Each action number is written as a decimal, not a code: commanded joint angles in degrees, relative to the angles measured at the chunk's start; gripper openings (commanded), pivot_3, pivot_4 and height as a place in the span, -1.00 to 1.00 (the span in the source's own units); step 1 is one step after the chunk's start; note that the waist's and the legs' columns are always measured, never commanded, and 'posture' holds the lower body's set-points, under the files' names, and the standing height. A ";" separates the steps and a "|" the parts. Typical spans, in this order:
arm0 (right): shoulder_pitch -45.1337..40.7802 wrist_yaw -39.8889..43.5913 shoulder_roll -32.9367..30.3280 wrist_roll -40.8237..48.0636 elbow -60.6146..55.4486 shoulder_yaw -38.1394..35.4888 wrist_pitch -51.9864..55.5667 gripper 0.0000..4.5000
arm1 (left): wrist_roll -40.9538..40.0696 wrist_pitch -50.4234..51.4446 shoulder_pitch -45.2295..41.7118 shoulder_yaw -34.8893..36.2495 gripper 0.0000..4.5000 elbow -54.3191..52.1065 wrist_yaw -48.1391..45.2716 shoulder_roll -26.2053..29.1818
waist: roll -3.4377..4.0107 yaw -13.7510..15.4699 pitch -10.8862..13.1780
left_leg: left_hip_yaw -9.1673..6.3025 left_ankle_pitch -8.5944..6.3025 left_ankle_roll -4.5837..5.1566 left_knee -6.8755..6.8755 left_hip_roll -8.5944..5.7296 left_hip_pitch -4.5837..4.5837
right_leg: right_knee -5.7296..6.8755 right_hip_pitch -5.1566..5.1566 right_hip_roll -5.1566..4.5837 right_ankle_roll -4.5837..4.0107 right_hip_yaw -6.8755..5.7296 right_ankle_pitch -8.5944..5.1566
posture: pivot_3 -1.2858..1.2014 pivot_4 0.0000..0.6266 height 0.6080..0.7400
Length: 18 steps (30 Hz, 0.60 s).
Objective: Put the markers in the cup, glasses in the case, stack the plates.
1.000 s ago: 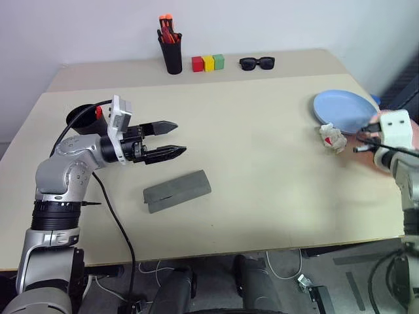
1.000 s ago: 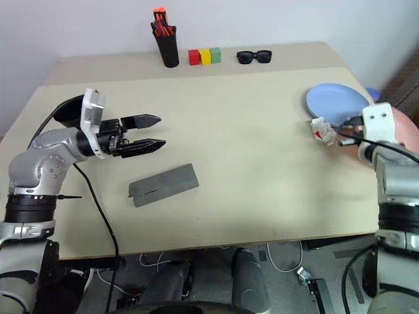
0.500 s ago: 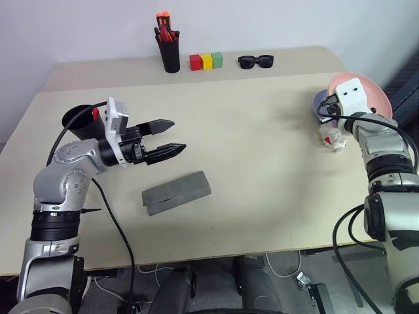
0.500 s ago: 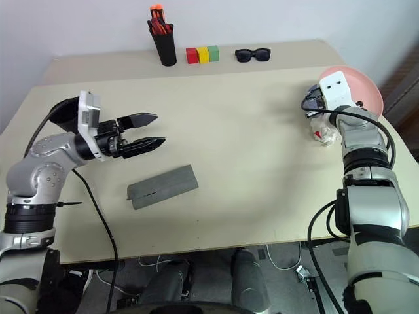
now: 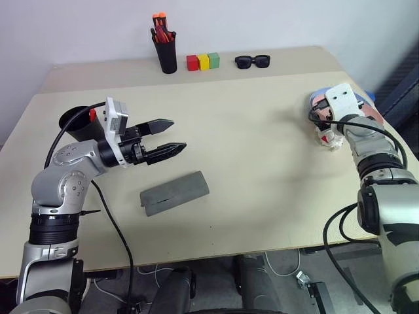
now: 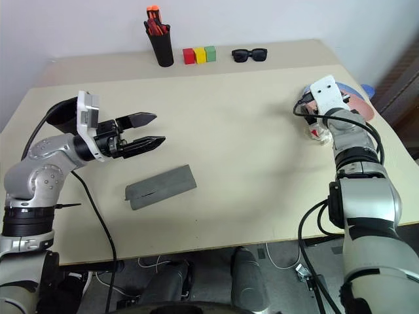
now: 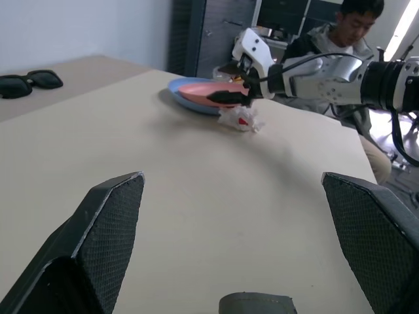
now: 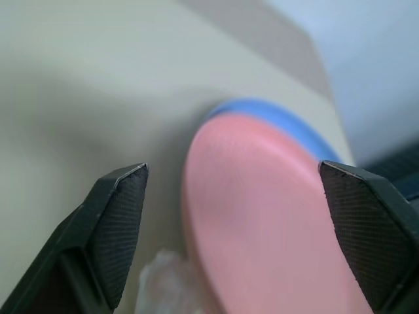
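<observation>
The grey case (image 5: pixel 175 192) lies shut on the near part of the pale, smooth desk (image 5: pixel 249 170). It is long, with a fuzzy felt look. Just past it, on the left, the left hand (image 5: pixel 171 137) hangs above the desk with its two black fingers spread wide and nothing between them. The wide black cup (image 5: pixel 80 122) stands behind that arm, with a bit of red at its rim.

On the right, the pink plate (image 7: pixel 211 92) sits on the blue plate (image 7: pixel 184 87), both round and shallow. The right hand (image 7: pixel 230 83) is at the pink plate's near edge, fingers apart on either side of it. A crumpled white wad (image 5: pixel 329 139) lies just beside the plates.

Far back stand a slim black pen holder (image 5: pixel 165 53) with orange-capped markers, three small blocks (image 5: pixel 203 62) in red, yellow and green, and chunky black sunglasses (image 5: pixel 252 61).
</observation>
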 commanded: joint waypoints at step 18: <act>28.43 18.11 -4.06 17.15 -48.39 -12.53 31.73 0.75 | -2.06 -0.25 -0.30 0.97 1.00 -0.57 -0.86 0.36 | 0.04 0.36 -0.01 | 0.02 -0.20 0.36 0.15 -0.01 0.00 | 0.07 0.03 -0.02 0.05 0.00 0.05 | 0.03 -0.52 1.00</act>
